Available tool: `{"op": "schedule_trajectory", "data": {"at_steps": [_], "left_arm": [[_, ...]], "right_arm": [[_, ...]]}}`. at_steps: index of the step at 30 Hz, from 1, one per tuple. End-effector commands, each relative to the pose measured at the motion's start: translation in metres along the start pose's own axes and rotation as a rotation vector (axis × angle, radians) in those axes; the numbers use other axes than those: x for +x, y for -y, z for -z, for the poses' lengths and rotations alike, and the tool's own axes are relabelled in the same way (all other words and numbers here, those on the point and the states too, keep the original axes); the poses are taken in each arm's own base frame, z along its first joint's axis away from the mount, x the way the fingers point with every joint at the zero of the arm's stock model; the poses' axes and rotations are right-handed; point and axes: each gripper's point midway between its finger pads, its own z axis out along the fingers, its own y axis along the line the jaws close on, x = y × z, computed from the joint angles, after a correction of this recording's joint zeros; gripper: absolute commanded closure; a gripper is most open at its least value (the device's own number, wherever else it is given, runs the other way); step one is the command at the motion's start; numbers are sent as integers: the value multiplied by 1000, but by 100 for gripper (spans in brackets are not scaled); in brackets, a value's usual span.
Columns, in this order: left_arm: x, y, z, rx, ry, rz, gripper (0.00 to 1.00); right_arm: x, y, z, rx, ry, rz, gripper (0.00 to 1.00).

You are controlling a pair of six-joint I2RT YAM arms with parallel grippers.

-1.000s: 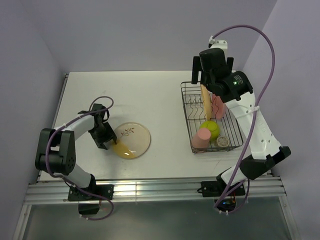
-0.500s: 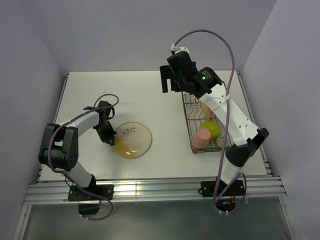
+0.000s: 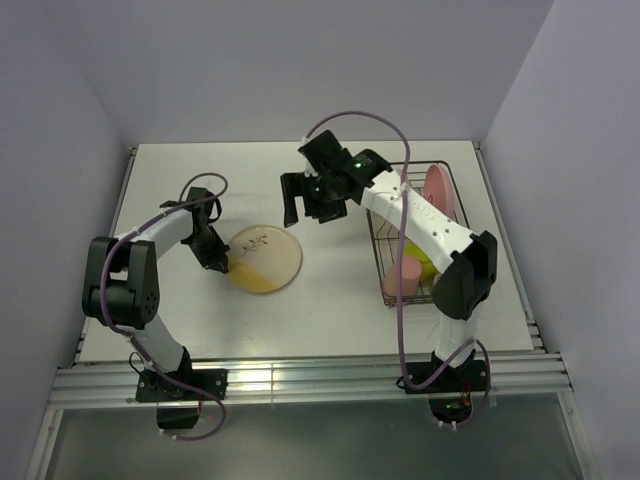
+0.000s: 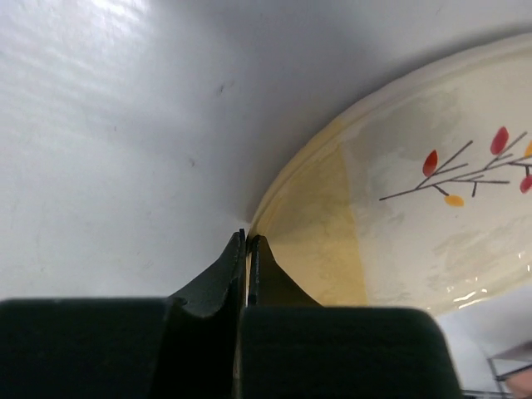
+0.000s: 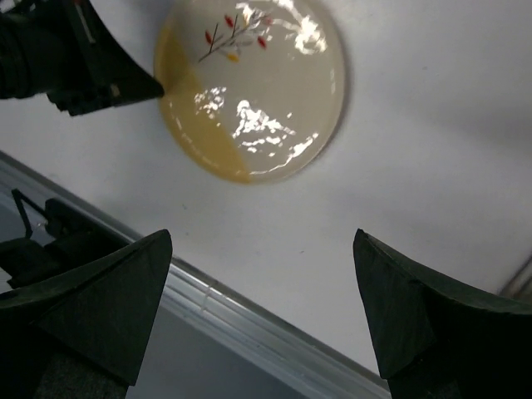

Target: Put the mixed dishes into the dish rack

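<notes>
The cream-and-yellow plate [image 3: 268, 257] with the twig motif [image 4: 465, 166] lies on the white table, left of centre. My left gripper [image 3: 217, 259] is shut on its left rim, and in the left wrist view the fingertips [image 4: 248, 238] pinch the yellow edge. My right gripper [image 3: 306, 206] hangs open above the table between the plate and the dish rack [image 3: 379, 255]. Its wrist view looks down on the plate [image 5: 249, 91], with nothing between the jaws [image 5: 259, 249]. In the rack stand a pink plate [image 3: 438, 190], a lime-green bowl [image 3: 422, 256] and a pink cup [image 3: 403, 278].
The right arm stretches across the rack and hides part of it. An aluminium rail [image 3: 300, 378] runs along the table's near edge. Purple walls close in the back and both sides.
The left gripper has shut on the plate's rim, and the plate has shifted a little toward the back. The right arm has swung from over the rack leftward toward the plate.
</notes>
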Motion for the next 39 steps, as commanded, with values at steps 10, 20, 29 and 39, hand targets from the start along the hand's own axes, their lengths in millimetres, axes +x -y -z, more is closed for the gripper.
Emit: {"op": "schedule_trajectory", "data": {"at_steps": [10, 20, 29, 39], "left_arm": [[-44, 50, 30, 244, -10, 168, 100], [-44, 61, 41, 297, -23, 194, 100], [-43, 61, 45, 300, -23, 190, 100], [-42, 60, 49, 299, -29, 171, 100]], "right_arm": [[35, -47, -65, -244, -111, -229, 0], [44, -75, -100, -378, -182, -529, 0], [66, -85, -119, -415, -198, -787, 0], [59, -86, -131, -526, -81, -1052, 0]]}}
